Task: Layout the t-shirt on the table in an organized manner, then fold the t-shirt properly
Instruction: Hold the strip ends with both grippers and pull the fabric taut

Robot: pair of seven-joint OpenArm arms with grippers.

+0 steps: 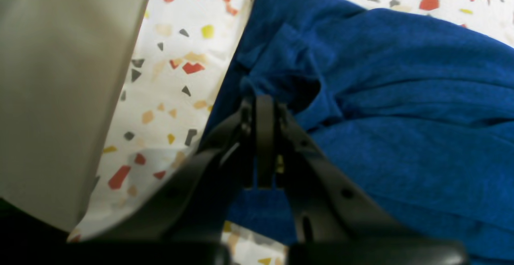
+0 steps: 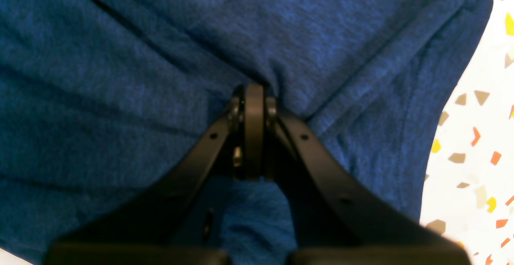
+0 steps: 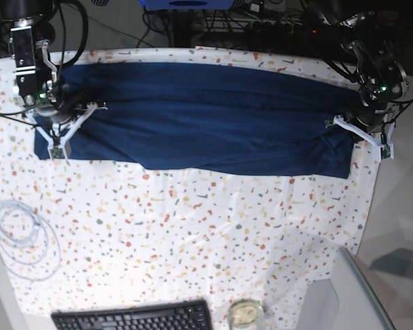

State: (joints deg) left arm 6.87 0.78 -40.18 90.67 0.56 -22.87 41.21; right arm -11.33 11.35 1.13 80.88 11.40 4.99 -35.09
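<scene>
The dark blue t-shirt (image 3: 206, 117) lies stretched in a long wrinkled band across the far part of the speckled table (image 3: 193, 227). At the band's left end in the base view, my right gripper (image 3: 57, 134) is shut on the cloth. The right wrist view shows its closed jaws (image 2: 254, 92) pinching a pucker of t-shirt (image 2: 120, 56) fabric. My left gripper (image 3: 361, 129) holds the band's right end near the table's edge. In the left wrist view its jaws (image 1: 265, 102) are shut on a bunched fold of the t-shirt (image 1: 401, 96), beside bare table (image 1: 172, 56).
A black keyboard (image 3: 134, 317) and a small glass jar (image 3: 244, 315) sit at the near edge. A coil of clear tubing (image 3: 20, 237) lies at the near left. A plain grey surface (image 1: 52, 76) borders the cloth close to my left gripper. Cables crowd the far side.
</scene>
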